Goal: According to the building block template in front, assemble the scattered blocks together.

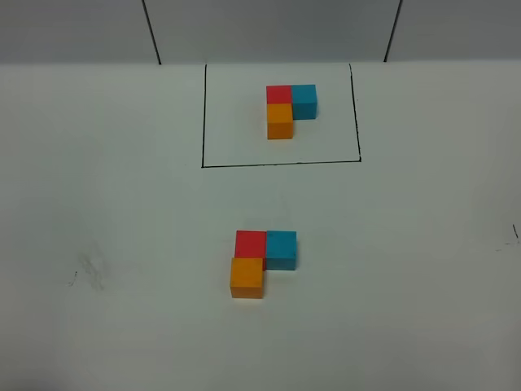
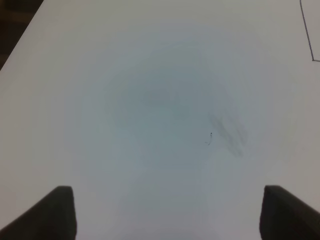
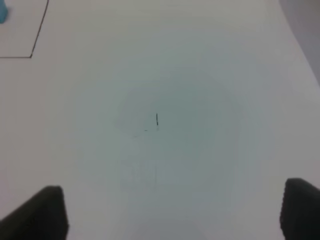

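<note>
The template is a red (image 1: 278,94), cyan-blue (image 1: 304,100) and orange (image 1: 280,120) cube trio inside a thin black drawn rectangle (image 1: 281,164) at the back of the white table. Nearer the front, the unframed red cube (image 1: 251,243), cyan-blue cube (image 1: 281,249) and orange cube (image 1: 247,277) sit touching in the same L shape. Neither arm shows in the exterior high view. My left gripper (image 2: 167,212) is open and empty over bare table. My right gripper (image 3: 172,212) is open and empty over bare table. A sliver of the template's cyan-blue cube (image 3: 2,12) shows in the right wrist view.
The white table (image 1: 423,269) has faint smudges at the left (image 1: 89,269), which also show in the left wrist view (image 2: 230,132), and a small black mark (image 3: 157,119). The table's dark edge (image 2: 12,30) shows in the left wrist view. A corner of the drawn rectangle (image 2: 311,52) shows there too.
</note>
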`<state>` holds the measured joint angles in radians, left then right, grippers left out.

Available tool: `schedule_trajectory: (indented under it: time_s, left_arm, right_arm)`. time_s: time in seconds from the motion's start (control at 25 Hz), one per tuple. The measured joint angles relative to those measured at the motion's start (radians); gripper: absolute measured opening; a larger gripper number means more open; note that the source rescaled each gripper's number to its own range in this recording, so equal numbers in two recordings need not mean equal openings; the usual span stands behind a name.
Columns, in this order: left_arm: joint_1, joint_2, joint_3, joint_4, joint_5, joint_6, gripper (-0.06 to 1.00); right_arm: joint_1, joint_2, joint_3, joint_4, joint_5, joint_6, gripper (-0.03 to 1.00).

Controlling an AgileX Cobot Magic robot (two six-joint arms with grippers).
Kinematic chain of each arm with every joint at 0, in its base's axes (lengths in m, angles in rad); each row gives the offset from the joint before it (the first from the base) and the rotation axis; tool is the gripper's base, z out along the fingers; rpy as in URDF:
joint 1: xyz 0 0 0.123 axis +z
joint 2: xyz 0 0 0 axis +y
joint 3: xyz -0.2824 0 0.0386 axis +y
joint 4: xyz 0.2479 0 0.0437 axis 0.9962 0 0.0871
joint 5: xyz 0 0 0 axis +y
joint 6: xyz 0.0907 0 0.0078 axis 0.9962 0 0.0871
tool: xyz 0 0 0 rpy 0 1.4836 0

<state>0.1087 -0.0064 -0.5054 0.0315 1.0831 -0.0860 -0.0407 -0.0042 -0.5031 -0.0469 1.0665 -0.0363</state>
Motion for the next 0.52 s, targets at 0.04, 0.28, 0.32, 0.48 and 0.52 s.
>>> schedule_trajectory:
  time_s: [0.04,0.28,0.32,0.48,0.52]
  left_arm:
    - [0.000,0.000,0.000,0.000,0.000,0.000,0.68]
    - [0.000,0.000,0.000,0.000,0.000,0.000,0.68]
    - [0.000,0.000,0.000,0.000,0.000,0.000,0.68]
    - [0.000,0.000,0.000,0.000,0.000,0.000,0.68]
    - [0.000,0.000,0.000,0.000,0.000,0.000,0.68]
  right_arm:
    - [0.000,0.000,0.000,0.000,0.000,0.000,0.74]
    - [0.077,0.000,0.000,0.005,0.000,0.000,0.50]
    - [0.092,0.000,0.000,0.006,0.000,0.000,0.46]
    - [0.123,0.000,0.000,0.008,0.000,0.000,0.31]
    - [0.124,0.000,0.000,0.008,0.000,0.000,0.27]
